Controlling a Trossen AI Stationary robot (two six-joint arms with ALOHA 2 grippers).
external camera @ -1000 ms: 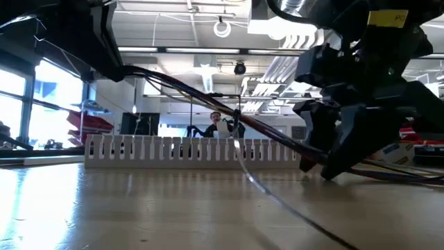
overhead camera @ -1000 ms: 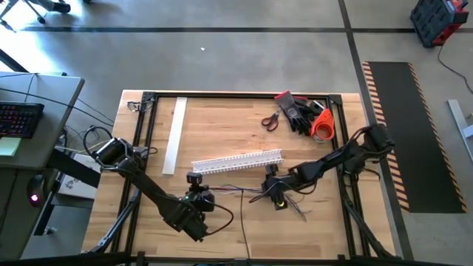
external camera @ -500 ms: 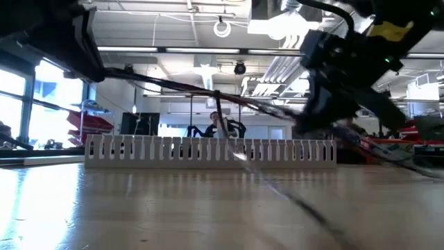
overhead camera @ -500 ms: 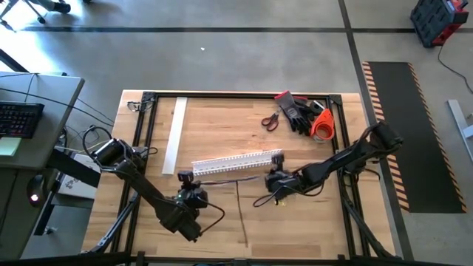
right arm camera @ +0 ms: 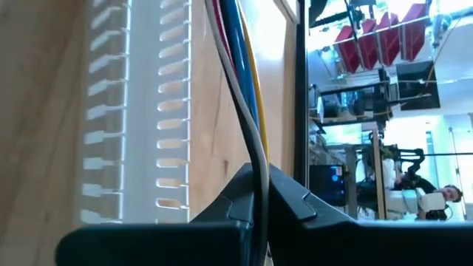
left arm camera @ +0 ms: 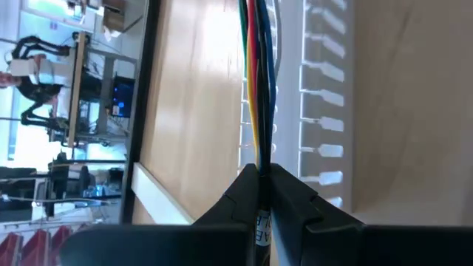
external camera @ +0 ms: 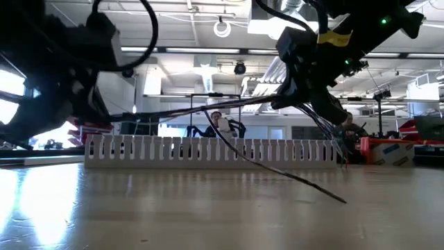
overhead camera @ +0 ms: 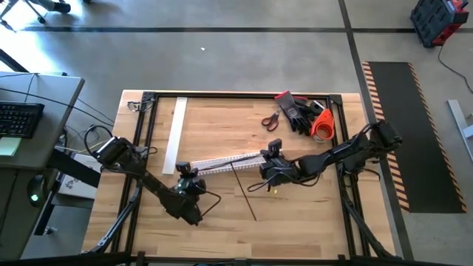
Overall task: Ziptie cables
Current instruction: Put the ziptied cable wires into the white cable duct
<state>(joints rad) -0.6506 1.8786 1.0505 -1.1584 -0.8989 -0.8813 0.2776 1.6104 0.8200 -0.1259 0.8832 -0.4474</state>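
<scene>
Two end effectors are at work, each clamped on one end of the cables. We find the left end effector low over the table toward its left-centre, with its fingers pressed together on the bundle; in the left wrist view the green, red, yellow and blue strands run straight out from between them. The right end effector sits right of centre, its fingers likewise closed on the cables, with grey, blue and yellow strands leading away from them in the right wrist view.

Between the two grips the cables are stretched in a line lifted clear of the table, as the low view shows. They run just over or alongside the white comb-toothed duct; we cannot tell whether they touch it. One dark strand hangs loose from mid-span and trails down across the table toward the front edge, and further loose ends splay below the right end effector.

The span of the duct under the cables is partly covered in the high view, and both arms hide its ends. In the low view the left arm is a dark mass that masks its own grip.

Farther out, scissors, dark gloves and an orange roll lie near the far right corner, and a white strip lies at the left. A person shows in the room behind.
</scene>
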